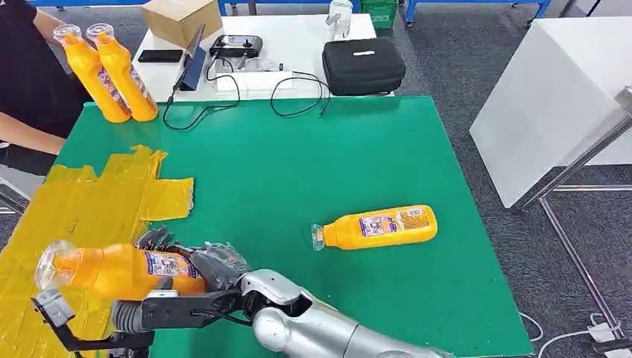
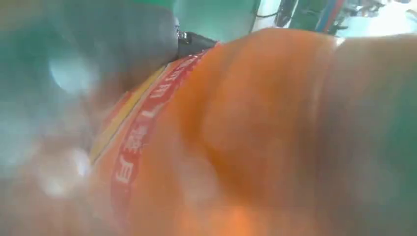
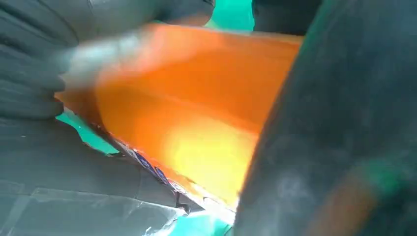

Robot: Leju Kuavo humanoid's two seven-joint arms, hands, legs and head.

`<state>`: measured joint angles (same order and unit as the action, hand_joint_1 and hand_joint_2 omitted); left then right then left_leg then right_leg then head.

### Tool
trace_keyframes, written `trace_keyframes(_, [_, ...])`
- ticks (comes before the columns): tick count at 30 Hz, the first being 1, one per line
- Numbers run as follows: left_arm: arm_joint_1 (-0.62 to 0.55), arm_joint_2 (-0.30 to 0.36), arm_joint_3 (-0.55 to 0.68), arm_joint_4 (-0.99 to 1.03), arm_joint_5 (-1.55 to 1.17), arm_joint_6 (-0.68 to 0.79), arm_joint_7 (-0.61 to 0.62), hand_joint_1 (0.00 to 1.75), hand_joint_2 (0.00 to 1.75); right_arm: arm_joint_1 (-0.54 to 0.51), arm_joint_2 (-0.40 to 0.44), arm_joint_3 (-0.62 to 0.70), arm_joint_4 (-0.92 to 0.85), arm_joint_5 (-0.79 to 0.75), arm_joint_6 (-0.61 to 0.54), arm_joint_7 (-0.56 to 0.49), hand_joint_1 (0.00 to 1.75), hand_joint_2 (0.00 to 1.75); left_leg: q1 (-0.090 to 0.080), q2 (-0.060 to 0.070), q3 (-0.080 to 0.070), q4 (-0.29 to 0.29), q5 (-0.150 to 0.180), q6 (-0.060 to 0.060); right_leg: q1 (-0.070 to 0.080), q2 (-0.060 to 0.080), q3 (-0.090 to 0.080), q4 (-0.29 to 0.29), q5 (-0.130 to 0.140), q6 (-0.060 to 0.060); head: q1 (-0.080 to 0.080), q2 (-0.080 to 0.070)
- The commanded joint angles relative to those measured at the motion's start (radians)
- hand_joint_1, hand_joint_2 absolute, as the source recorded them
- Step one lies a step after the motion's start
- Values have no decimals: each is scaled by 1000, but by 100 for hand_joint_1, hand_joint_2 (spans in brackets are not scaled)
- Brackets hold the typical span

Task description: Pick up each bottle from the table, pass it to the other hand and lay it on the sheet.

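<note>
- The held bottle (image 1: 123,270) is orange plastic with a clear cap and a printed label band. It lies almost level in the air, with the cap towards my left side.
- It hangs low over the right edge of the yellow sheet (image 1: 89,201), where the sheet meets the green surface.
- My right hand (image 1: 216,265) grips its base end; the grey ribbed cover and dark fingers wrap around the smooth orange wall.
- My left hand (image 2: 88,54) is also closed around this bottle, with a grey thumb on one side and a dark finger on the other. This view is much blurred.
- The sheet is glossy, made of wrinkled taped strips with an uneven outline.
- A second bottle (image 1: 380,227) of the same kind lies on its side on the green desk (image 1: 298,164), well apart from the sheet, with its cap pointing to the sheet.
- Two more bottles (image 1: 112,71) stand tilted at the far left corner, touching each other.
- Behind the green desk, a white desk (image 1: 298,37) carries a black zipped case (image 1: 364,66), a cardboard box (image 1: 181,19) and looping black cables (image 1: 223,97).
- A person (image 1: 22,74) in dark clothes is at the far left.
</note>
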<state>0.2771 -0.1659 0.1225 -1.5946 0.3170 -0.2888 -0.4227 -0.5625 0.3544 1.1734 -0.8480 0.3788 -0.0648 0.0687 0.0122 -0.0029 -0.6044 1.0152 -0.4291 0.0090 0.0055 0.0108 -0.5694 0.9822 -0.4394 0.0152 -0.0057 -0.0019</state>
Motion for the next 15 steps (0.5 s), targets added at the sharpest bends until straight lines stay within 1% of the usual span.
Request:
trace_keyframes(1, [-80,7,-78,-11,-2,-7,-7,175,175,56,-5,106,55,14,9,1,175,175,0,-4,3,-2,0,0,0,-5,4,-2,-1,1,0,0])
trace_keyframes(2, [-70,5,-72,-9,-3,-8,-9,175,175,64,-5,108,59,18,9,5,175,175,0,-5,4,-3,0,0,0,-6,6,-3,-1,1,0,0])
trace_keyframes(3, [-71,4,-72,-13,-1,-15,-10,175,175,66,-5,111,45,18,10,8,175,175,0,-4,3,-2,0,0,0,-5,5,-2,-1,1,0,0])
trace_keyframes(4, [-77,4,-72,-7,-3,-16,-11,175,175,39,-5,124,61,14,32,-2,175,175,0,-5,5,-3,0,0,0,-6,7,-3,-2,1,0,0])
trace_keyframes(5, [-66,1,-62,-1,-3,-17,-9,175,175,56,-5,103,75,10,16,3,175,175,0,-5,4,-2,0,0,0,-6,5,-2,-2,1,0,0])
trace_keyframes(6, [-67,1,-61,0,-5,-19,-19,175,175,29,-5,122,80,13,35,-21,175,175,0,-6,4,-2,0,0,0,-7,6,-2,-2,1,0,0])
trace_keyframes(7, [-84,-1,-68,-9,-2,-20,-17,175,175,43,-5,105,46,-5,21,0,175,175,0,-5,4,-2,0,0,0,-6,5,-3,-1,1,0,0])
trace_keyframes(8, [-80,-5,-63,-8,-7,-6,-5,175,175,43,-5,104,61,-2,29,14,175,175,0,-4,1,-1,1,0,0,-5,3,-1,-1,1,0,0])
trace_keyframes(9, [-81,-7,-62,-7,-6,-6,-3,175,175,52,-5,96,79,3,21,7,175,175,0,-6,3,-2,0,0,0,-7,5,-2,-2,1,0,0])
trace_keyframes(12, [-77,-11,-52,0,2,-18,-16,175,175,19,-5,100,126,12,39,-39,175,175,0,-6,3,-2,1,0,0,-6,4,-2,-1,1,0,0])
trace_keyframes(13, [-70,-14,-46,1,1,-21,-16,175,175,39,-5,75,127,4,27,-37,175,175,0,-6,4,-3,1,0,0,-7,6,-3,-1,1,0,0])
trace_keyframes(15, [-56,-16,-40,-1,1,-30,-20,175,175,55,-5,79,126,15,16,-36,175,175,0,-4,2,-2,1,0,0,-4,3,-2,-1,1,0,0])
